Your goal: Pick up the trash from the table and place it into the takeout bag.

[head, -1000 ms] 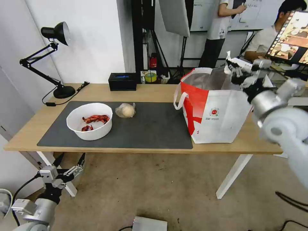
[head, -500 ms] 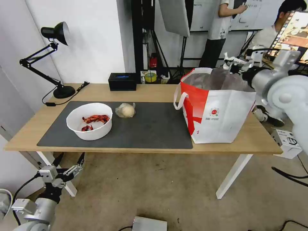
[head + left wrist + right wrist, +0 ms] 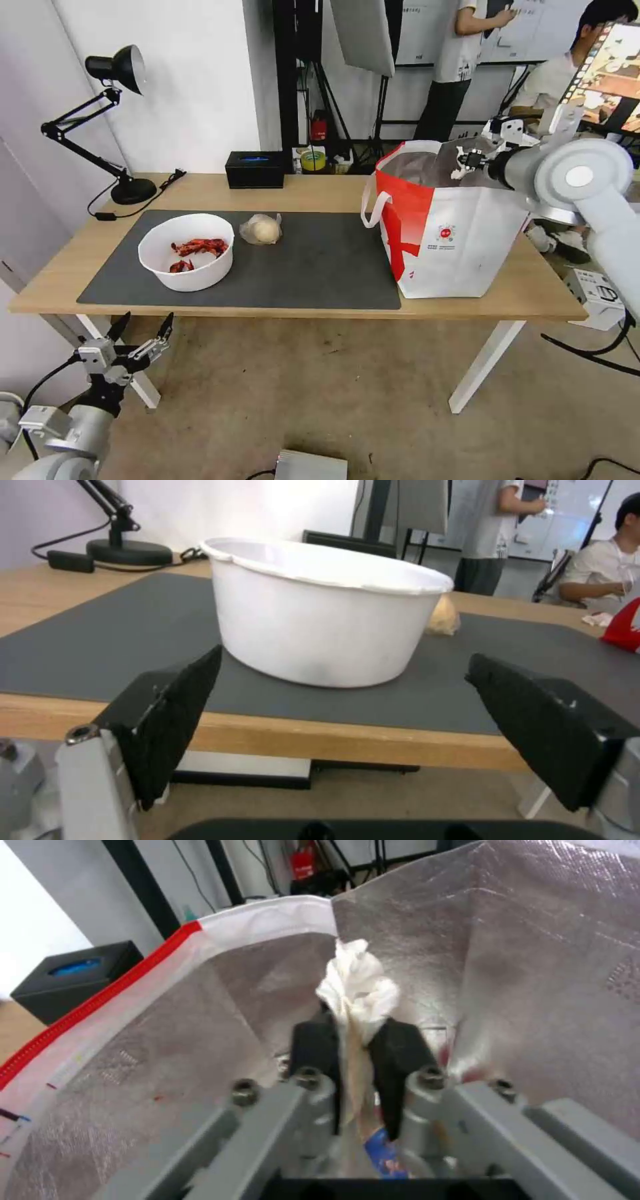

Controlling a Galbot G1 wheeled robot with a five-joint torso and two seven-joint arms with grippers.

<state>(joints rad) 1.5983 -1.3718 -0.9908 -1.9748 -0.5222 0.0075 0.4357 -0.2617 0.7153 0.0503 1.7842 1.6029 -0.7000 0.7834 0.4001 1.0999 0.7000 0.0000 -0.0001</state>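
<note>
The takeout bag (image 3: 453, 253) stands open on the right end of the table (image 3: 300, 190). My right gripper (image 3: 467, 160) reaches in over its right rim, shut on a crumpled white tissue (image 3: 357, 985) that hangs inside the silver lining (image 3: 533, 940). On the dark mat (image 3: 320, 267) sit a white bowl (image 3: 193, 277) with red shells and a clear bag around a pale lump (image 3: 261, 230). My left gripper (image 3: 140, 337) hangs open just in front of the table's front edge, facing the bowl (image 3: 320, 630), with the lump (image 3: 443, 620) behind it.
A black tissue box (image 3: 255, 169) stands at the table's back edge and a desk lamp (image 3: 117, 67) at the back left corner. A white box (image 3: 597, 293) lies on the floor at the right, a silver box (image 3: 310, 467) near me.
My right gripper has swung left and down with the tissue, from above the bag's far right corner into its mouth. The left gripper has shifted slightly.
</note>
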